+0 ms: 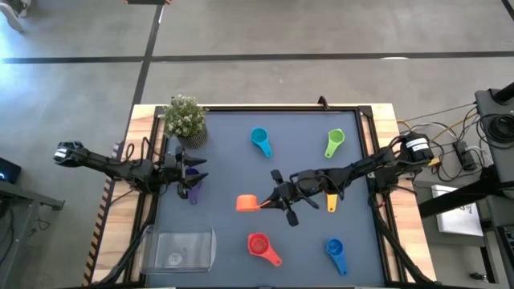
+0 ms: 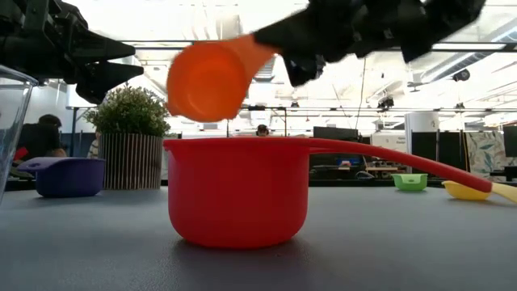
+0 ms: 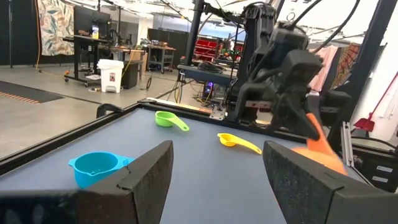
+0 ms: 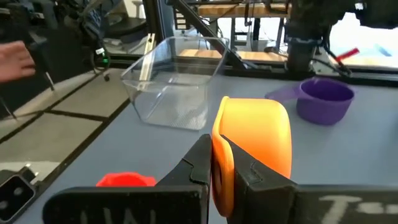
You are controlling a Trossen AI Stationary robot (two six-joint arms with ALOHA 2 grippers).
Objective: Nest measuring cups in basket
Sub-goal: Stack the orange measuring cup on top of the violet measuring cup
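The right gripper (image 1: 271,201) reaches toward the middle of the gray table (image 1: 233,152), its fingers (image 4: 205,163) pinching the handle of the orange measuring cup (image 1: 246,202). In the low view this cup (image 2: 208,79) hangs clear of the surface, tipped on its side, above the red measuring cup (image 2: 236,190) in the foreground. From the right wrist view, the orange bowl (image 4: 255,146) juts out just past the fingertips, with the clear basket (image 4: 176,84) farther ahead, the purple measuring cup (image 4: 323,99) beyond and to one side, and the red cup's rim (image 4: 126,180) showing low beside the fingers.

The left gripper (image 1: 191,172) waits over the table's left side with its fingers (image 3: 147,180) spread apart, holding nothing. The purple cup (image 1: 193,191) sits on the table well below its fingertips. Ahead of those open fingers, the left wrist view shows a light blue measuring cup (image 3: 94,167) nearest, then a green one (image 3: 169,119) and a yellow one (image 3: 236,142) farther off.

From above, the basket (image 1: 181,247) rests near the front left corner, empty. A dark blue measuring cup (image 1: 336,254) lies at the front right. A small potted plant (image 1: 185,120) stands at the back left corner.
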